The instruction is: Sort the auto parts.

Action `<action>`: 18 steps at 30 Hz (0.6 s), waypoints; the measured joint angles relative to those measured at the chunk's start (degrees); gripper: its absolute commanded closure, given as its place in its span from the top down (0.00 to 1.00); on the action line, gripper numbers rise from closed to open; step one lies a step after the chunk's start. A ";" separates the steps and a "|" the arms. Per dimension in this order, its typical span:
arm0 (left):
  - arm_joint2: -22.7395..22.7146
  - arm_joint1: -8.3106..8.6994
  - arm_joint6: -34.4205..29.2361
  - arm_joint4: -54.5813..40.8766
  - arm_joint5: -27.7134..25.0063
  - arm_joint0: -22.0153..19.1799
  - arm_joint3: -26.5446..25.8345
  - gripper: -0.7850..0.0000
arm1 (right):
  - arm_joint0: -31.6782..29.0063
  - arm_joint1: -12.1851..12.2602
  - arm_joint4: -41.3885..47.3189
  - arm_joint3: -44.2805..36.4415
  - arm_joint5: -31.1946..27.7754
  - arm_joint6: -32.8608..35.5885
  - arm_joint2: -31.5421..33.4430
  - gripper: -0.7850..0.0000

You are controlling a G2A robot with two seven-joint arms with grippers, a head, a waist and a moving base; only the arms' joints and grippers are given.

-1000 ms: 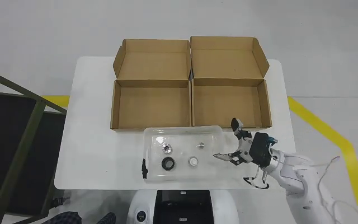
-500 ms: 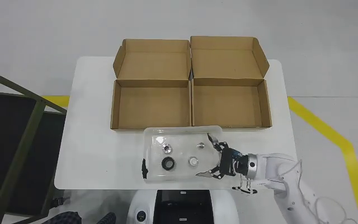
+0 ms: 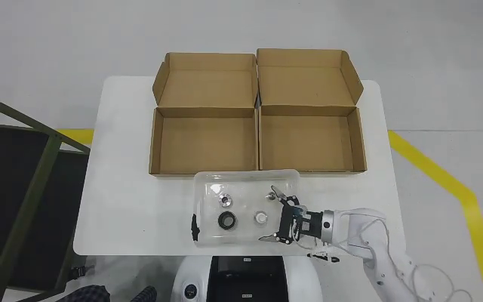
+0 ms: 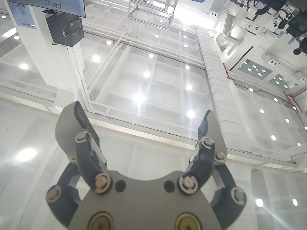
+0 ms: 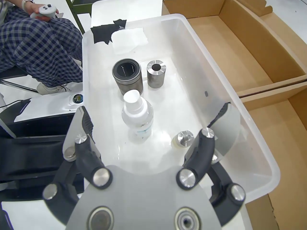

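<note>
The right gripper (image 3: 270, 214) is hovering at one end of the clear bin (image 3: 245, 173), facing the white bottle (image 5: 137, 114) inside, fingers standing wide apart, holding nothing.

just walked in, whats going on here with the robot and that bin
The robot is sorting auto parts. Its right gripper hangs open at the right end of a clear plastic bin, holding nothing. In the bin stand a dark linear bearing, a steel bushing, a small white-capped bottle and a small round metal part. The two open cardboard boxes behind it hold no parts yet. The left gripper is open, pointing up at the ceiling.
</note>
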 measured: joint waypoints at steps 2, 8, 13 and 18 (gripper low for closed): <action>0.00 0.00 0.00 0.00 0.00 0.00 0.00 1.00 | 0.25 0.03 0.08 0.10 0.39 0.47 -0.24 0.88; 0.00 0.00 0.00 0.00 0.00 0.00 0.00 1.00 | 0.98 0.20 -0.52 -0.05 1.03 2.68 -1.08 0.78; 0.00 0.00 0.00 0.00 0.00 0.00 0.00 1.00 | 1.33 0.37 -1.14 -0.28 1.30 3.99 -1.71 0.74; 0.00 0.00 0.00 0.00 0.00 0.00 0.00 1.00 | 1.64 0.56 -1.80 -0.40 0.84 5.15 -2.55 0.67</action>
